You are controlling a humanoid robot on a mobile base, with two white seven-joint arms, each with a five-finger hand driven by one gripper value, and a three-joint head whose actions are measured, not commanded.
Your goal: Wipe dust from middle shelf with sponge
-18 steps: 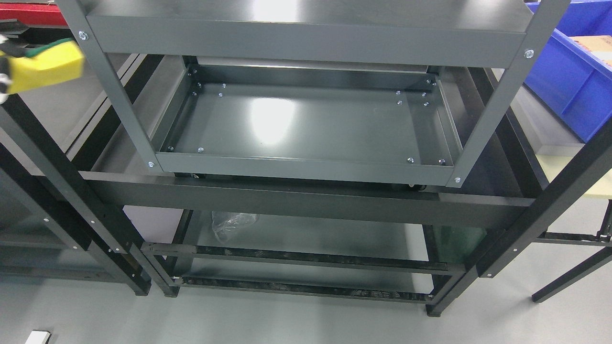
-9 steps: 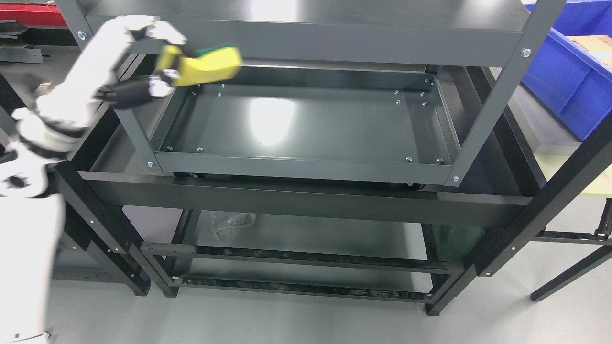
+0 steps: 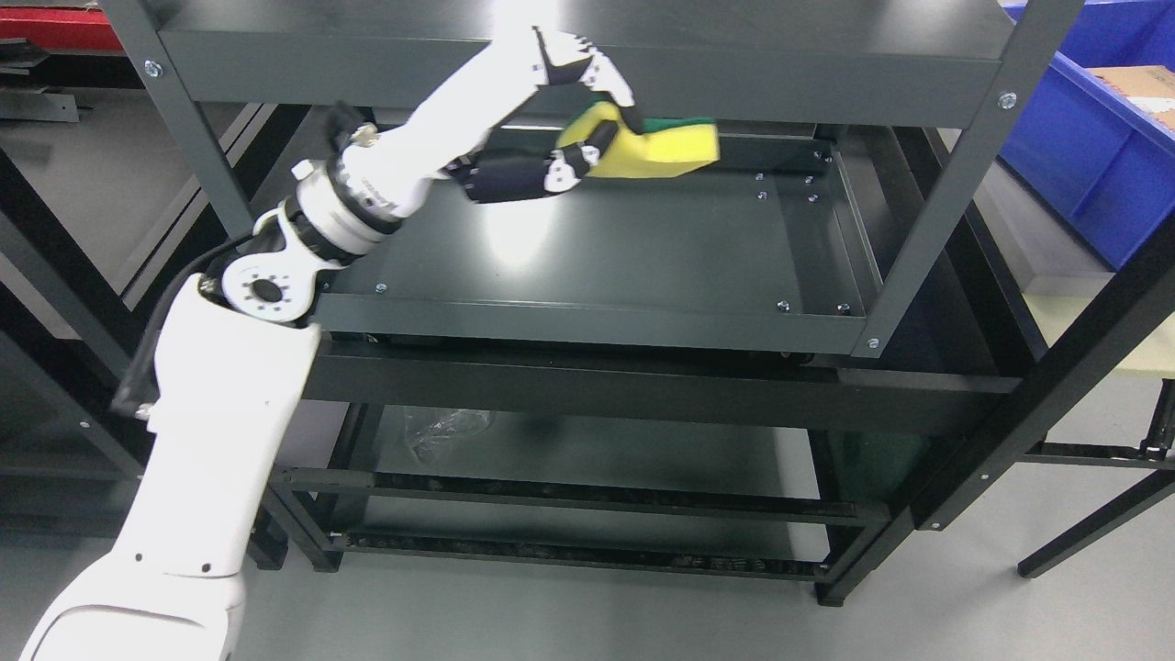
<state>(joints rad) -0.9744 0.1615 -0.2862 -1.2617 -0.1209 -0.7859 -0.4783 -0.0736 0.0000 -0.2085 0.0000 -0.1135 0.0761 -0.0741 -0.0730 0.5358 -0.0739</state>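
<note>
Half a second ago the white robot left arm was at the left side of the rack, and its hand held the sponge in front of the rack's left side. Now the arm has swung right across the front of the rack, and the sponge has gone to the right. The right arm does not show.

The left hand is white with black fingers. Its fingers are closed tight around the yellow sponge with a green scrub top. The green side faces back and the yellow side faces the camera. The sponge sticks out to the right past the hand. It is up in front of the dark grey metal middle shelf, before the front bar of the grey top shelf. The sponge does not touch the shelf floor.

A bright light spot shines on the shelf floor. Small silver screws sit in the corners of the shelf.

A clear crumpled plastic bag lies on the lower shelf, near its back left corner. A big blue plastic bin stands off to the right of the rack.
</note>
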